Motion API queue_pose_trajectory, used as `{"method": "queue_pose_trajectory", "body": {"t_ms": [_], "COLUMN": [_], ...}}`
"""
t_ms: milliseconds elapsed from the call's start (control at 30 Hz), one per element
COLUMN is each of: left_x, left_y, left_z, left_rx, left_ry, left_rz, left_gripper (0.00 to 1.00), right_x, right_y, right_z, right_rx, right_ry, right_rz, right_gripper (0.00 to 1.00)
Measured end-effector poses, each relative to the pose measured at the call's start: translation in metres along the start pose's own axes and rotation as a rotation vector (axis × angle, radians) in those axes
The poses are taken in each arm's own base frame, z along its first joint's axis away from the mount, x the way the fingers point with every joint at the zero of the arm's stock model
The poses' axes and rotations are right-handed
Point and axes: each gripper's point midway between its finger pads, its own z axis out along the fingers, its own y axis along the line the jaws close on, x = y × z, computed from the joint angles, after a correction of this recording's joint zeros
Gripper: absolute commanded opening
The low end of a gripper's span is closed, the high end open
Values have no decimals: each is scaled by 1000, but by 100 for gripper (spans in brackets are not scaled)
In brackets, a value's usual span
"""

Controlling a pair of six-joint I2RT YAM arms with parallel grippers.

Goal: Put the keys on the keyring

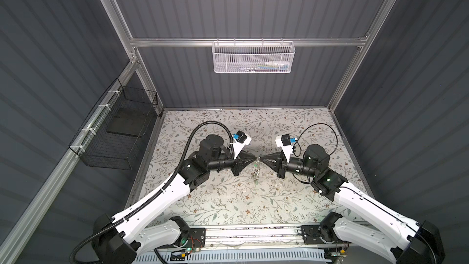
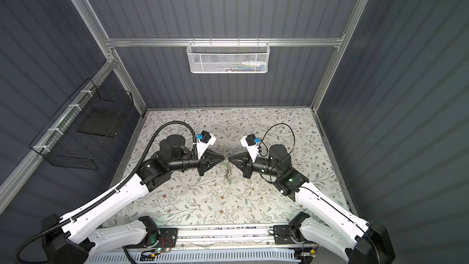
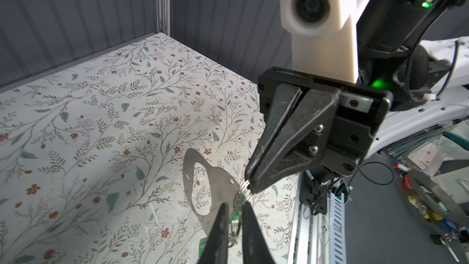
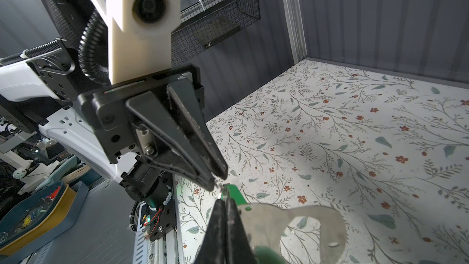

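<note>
Meeting tip to tip above the middle of the tabletop (image 1: pixel 223 199), the left gripper (image 1: pixel 255 158) is closing its narrow fingers and the right gripper (image 1: pixel 261 159) pinches the keyring. The keys hang bunched just below the grey keyring (image 3: pixel 218 181), well apart from every edge, with bare tabletop toward the far and near edges.

Green keys (image 4: pixel 234 195), floral table (image 4: pixel 355 135)
</note>
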Motion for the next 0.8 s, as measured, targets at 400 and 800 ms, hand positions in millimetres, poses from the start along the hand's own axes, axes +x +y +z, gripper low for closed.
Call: {"method": "queue_pose_trajectory", "body": {"t_ms": [400,800], "left_x": [2,1], "left_y": [-4,-9], "left_z": [7,14], "left_rx": [28,36], "left_ry": [4,-5], "left_rz": [-6,13], "left_gripper": [0,18], "right_x": [-8,-12], "right_y": [-4,-7], "right_z": [-1,-1], "right_rx": [-2,1], "right_ry": [-61,-115], "right_rz": [37,77], "right_gripper": [0,0]}}
